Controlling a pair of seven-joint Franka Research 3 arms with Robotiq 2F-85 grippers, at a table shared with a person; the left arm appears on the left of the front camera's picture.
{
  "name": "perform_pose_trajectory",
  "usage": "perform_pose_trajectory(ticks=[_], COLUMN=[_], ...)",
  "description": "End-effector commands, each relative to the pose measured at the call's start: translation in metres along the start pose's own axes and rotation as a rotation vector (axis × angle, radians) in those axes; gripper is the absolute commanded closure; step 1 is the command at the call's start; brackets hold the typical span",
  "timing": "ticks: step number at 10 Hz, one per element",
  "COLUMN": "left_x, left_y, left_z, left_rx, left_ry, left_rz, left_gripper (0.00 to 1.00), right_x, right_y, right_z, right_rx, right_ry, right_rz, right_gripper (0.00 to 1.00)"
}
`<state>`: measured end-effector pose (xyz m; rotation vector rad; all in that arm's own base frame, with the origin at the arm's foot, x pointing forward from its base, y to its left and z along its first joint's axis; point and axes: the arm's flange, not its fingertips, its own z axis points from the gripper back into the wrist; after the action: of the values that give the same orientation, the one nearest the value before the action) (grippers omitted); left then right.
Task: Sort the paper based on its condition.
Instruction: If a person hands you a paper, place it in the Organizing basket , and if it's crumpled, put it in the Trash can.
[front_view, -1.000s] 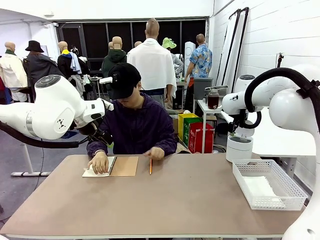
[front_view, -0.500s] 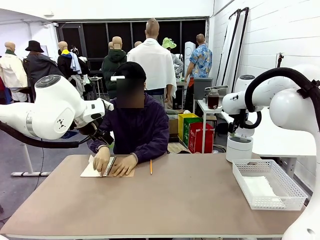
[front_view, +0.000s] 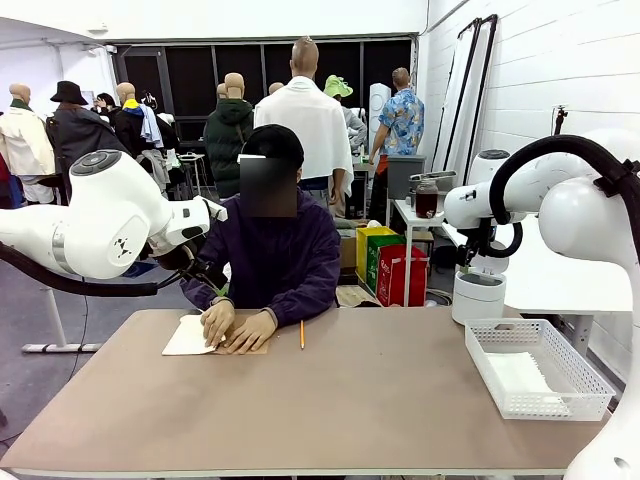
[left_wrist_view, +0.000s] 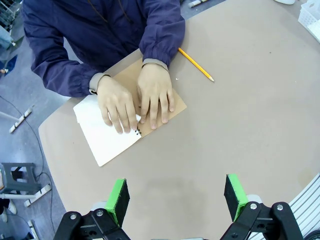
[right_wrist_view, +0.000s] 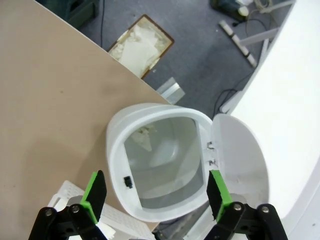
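A person sits at the far side of the counter (front_view: 330, 400); both of the person's hands press down on an open notebook (left_wrist_view: 122, 117); the left hand (left_wrist_view: 156, 95) lies on the brown cover side, and the right hand (left_wrist_view: 116, 104) lies on the white page; a yellow pencil (left_wrist_view: 195, 64) lies on the counter just beside the notebook, apart from it. Near the counter's right edge sits a white mesh basket (front_view: 590, 385); a white sheet of paper (front_view: 520, 378) lies flat inside it. The left tool (left_wrist_view: 176, 199) hangs above the counter with its green pads wide apart, holding nothing. The right tool (right_wrist_view: 155, 195) is wide too, and holds nothing; below it stands a white bin (right_wrist_view: 150, 165) with its lid open, just off the counter's edge.
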<state>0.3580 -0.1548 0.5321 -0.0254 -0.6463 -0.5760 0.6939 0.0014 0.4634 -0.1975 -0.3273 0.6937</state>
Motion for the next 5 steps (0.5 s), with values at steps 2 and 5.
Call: perform_pose_trajectory(ticks=[2,5], left_x=[0.0,0.0], left_y=[0.001,0.001], left_z=[-0.001,-0.001], left_rx=[0.006,0.006], left_ry=[-0.007,-0.007], left_rz=[-0.004,-0.004], left_gripper=[0.0,0.0], right_x=[0.01,0.01], right_y=[0.036,0.092], right_z=[0.02,0.045], right_rx=[0.104,0.125], right_ry=[-0.003,-0.061], right_rz=[0.092,0.227], right_gripper=[0.0,0.0])
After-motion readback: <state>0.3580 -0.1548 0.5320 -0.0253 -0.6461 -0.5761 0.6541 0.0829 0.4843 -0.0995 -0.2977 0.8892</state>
